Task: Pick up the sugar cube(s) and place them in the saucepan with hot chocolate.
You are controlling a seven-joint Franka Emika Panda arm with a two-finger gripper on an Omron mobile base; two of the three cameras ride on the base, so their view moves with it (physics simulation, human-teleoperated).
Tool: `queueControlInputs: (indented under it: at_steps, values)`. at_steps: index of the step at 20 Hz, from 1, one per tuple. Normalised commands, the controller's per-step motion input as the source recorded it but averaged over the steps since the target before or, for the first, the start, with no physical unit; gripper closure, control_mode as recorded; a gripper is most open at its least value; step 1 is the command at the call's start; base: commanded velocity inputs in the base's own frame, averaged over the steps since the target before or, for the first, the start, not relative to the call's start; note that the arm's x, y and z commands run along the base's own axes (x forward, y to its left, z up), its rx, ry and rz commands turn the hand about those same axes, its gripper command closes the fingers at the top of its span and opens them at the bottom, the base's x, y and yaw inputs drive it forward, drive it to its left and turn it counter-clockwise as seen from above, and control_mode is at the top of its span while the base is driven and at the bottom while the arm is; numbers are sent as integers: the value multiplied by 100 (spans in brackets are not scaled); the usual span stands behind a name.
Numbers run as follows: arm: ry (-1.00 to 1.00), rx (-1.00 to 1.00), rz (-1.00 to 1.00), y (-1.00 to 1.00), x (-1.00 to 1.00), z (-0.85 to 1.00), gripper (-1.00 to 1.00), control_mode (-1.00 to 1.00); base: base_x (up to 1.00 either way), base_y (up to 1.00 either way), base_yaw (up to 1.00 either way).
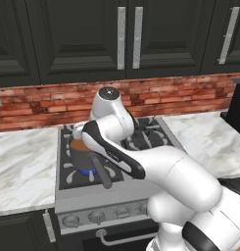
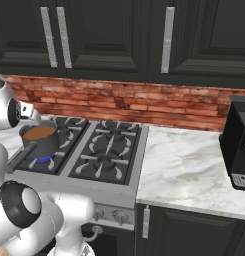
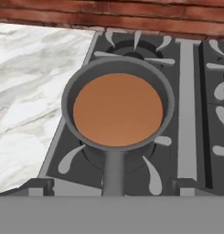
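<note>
Marble table (image 3: 26,100) at 9 o'clock, no sugar cubes visible on it. Saucepan with hot chocolate (image 3: 118,109) sits centre on the stove (image 3: 191,114), front-left burner, blue flame under it in the base views, handle pointing to 6 o'clock. Hand (image 3: 111,187) hangs over the pan, jaws spread wide, holding nothing. Cubes likely light, hard, crumbly (tiny, easy to knock away), so pinch across flat sides. Brick backsplash (image 3: 131,18) at 12 o'clock.

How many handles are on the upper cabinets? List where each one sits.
3. A left handle and middle handle side by side above the stove; a right handle farther right. More may lie outside view.
</note>
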Motion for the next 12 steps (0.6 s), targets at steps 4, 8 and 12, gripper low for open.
queueControlInputs:
  at_steps: [4, 8, 12]
  values:
    - [-1, 3, 0, -32, -22, 14, -100, -100, 0, 0, 0]
    - [0, 6, 0, -59, -65, 22, -100, -100, 0, 0, 0]
    - [0, 6, 0, -85, -78, 29, -100, -100, 0, 0, 0]
